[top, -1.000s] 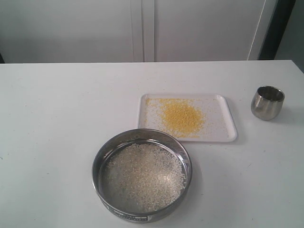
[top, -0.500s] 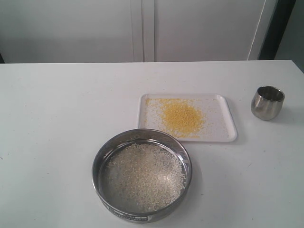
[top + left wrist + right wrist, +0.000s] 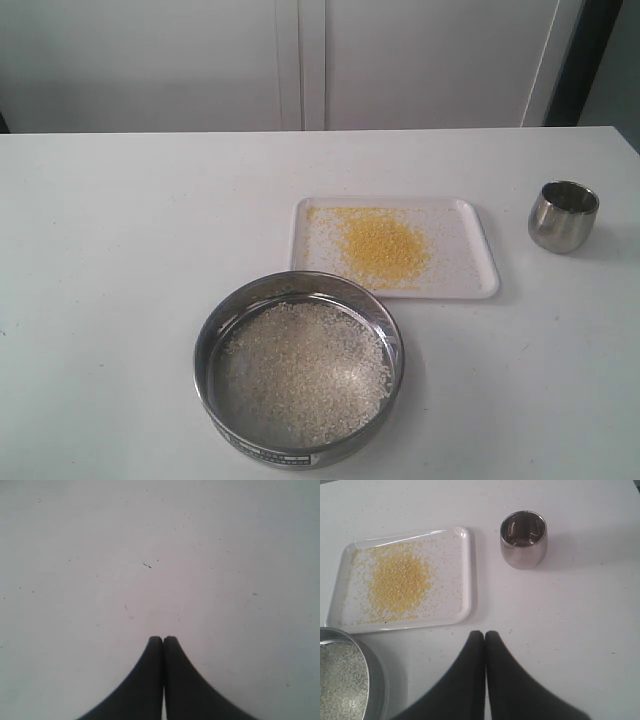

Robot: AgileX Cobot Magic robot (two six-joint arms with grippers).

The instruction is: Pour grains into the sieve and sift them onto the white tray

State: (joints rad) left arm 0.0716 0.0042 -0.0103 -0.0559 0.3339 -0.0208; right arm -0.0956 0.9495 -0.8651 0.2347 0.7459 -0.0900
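The round steel sieve (image 3: 212, 342) stands on the table near the front edge, with whitish rice-like grains (image 3: 305, 370) spread over its mesh. Behind it lies the white tray (image 3: 478, 255), carrying a heap of yellow grains (image 3: 382, 246). Neither arm shows in the exterior view. My left gripper (image 3: 163, 638) is shut and empty over bare table. My right gripper (image 3: 485, 633) is shut and empty, a short way from the white tray (image 3: 465, 570) and the sieve's rim (image 3: 372, 675).
A small steel cup (image 3: 563, 215) stands upright on the table at the right, beyond the tray; it looks empty in the right wrist view, cup (image 3: 523, 539). Stray specks dot the white table (image 3: 150, 565). White cabinet doors stand behind the table.
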